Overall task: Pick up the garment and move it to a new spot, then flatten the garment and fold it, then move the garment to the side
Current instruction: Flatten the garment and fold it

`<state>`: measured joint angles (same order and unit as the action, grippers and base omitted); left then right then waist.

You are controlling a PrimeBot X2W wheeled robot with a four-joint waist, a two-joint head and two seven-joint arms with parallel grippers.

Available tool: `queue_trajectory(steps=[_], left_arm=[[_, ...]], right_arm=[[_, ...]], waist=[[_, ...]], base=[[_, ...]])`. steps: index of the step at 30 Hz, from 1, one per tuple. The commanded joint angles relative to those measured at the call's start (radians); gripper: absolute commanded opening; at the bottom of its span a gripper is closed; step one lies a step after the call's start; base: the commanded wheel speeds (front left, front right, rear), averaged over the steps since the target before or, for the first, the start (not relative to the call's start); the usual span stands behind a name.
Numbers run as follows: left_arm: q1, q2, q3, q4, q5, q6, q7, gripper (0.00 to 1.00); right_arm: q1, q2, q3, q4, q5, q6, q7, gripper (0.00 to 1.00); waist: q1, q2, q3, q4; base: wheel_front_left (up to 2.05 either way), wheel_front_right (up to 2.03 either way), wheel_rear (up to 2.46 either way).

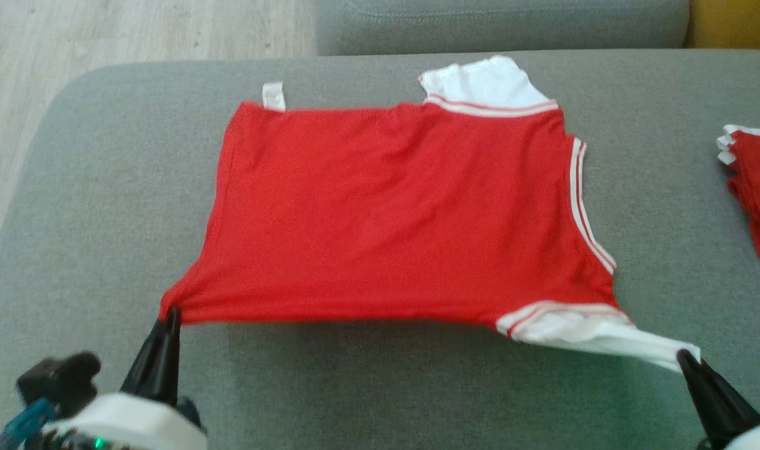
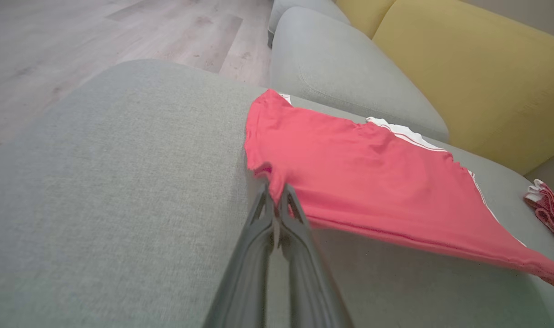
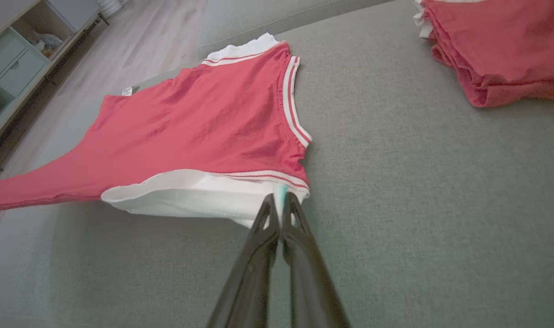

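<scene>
Pinching garment [image 1: 392, 212] corners, left gripper [image 1: 170, 314], right gripper [image 1: 686, 356] clenched; red pile [image 1: 758, 187] cropped.

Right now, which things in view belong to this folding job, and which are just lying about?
Job: red garment; left gripper, jaws shut on its hem corner; right gripper, jaws shut on its white sleeve; grey cushion beneath.
Lying about: stack of red clothes at the right; yellow cushion; cabinet.

— What sort of place is this?
— A home's living room: grey sofa cushions [image 2: 350, 68], a yellow backrest [image 2: 464, 77] at upper right, a wood-plank floor [image 1: 136, 31], and a pale drawer cabinet [image 3: 12, 59] at upper left.
</scene>
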<state>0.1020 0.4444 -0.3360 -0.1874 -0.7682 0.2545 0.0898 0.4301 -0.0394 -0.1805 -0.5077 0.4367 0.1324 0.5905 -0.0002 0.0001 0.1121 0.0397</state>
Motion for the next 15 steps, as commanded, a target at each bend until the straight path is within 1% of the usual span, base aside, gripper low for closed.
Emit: queue_trajectory(steps=[1, 3, 4, 5, 7, 9, 11, 15], left_arm=[[-0.013, 0.046, 0.06, -0.101, 0.01, 0.034, 0.027, 0.0], [0.04, 0.071, 0.058, -0.202, 0.009, 0.076, 0.082, 0.0], [0.055, 0.08, 0.056, -0.235, 0.006, 0.088, 0.104, 0.0], [0.064, 0.087, 0.052, -0.255, 0.002, 0.096, 0.126, 0.0], [0.065, 0.097, 0.042, -0.268, -0.009, 0.1, 0.163, 0.0], [0.053, 0.104, 0.031, -0.249, -0.033, 0.092, 0.204, 0.0], [0.025, 0.108, 0.024, -0.214, -0.061, 0.074, 0.242, 0.0], [-0.058, 0.114, 0.021, -0.103, -0.143, 0.017, 0.328, 0.0]], right_arm=[[-0.006, -0.011, 0.0, -0.057, 0.015, -0.002, 0.018, 0.0], [0.01, -0.011, -0.013, -0.078, 0.031, -0.002, 0.047, 0.0], [0.012, -0.011, -0.016, -0.083, 0.035, -0.002, 0.058, 0.0], [0.01, -0.011, -0.016, -0.085, 0.035, -0.002, 0.072, 0.0], [-0.003, -0.011, -0.012, -0.081, 0.032, -0.002, 0.093, 0.0], [-0.03, -0.011, -0.002, -0.066, 0.028, -0.002, 0.111, 0.0], [-0.077, -0.011, 0.013, -0.041, 0.015, -0.002, 0.128, 0.0], [-0.217, -0.011, 0.056, 0.02, -0.08, -0.002, 0.155, 0.0]], waist=[[0.0002, -0.0001, -0.005, -0.002], [0.0002, -0.0001, -0.01, -0.001], [0.0002, -0.0001, -0.01, 0.0], [0.0002, -0.0001, -0.011, 0.0], [0.0002, -0.0001, -0.01, 0.001], [0.0002, -0.0001, -0.004, 0.001], [0.0002, -0.0001, 0.01, 0.001], [0.0002, -0.0001, 0.053, 0.003]], base=[[0.0, 0.0, 0.0], [0.0, 0.0, 0.0], [0.0, 0.0, 0.0], [0.0, 0.0, 0.0], [0.0, 0.0, 0.0], [0.0, 0.0, 0.0], [0.0, 0.0, 0.0], [0.0, 0.0, 0.0]])
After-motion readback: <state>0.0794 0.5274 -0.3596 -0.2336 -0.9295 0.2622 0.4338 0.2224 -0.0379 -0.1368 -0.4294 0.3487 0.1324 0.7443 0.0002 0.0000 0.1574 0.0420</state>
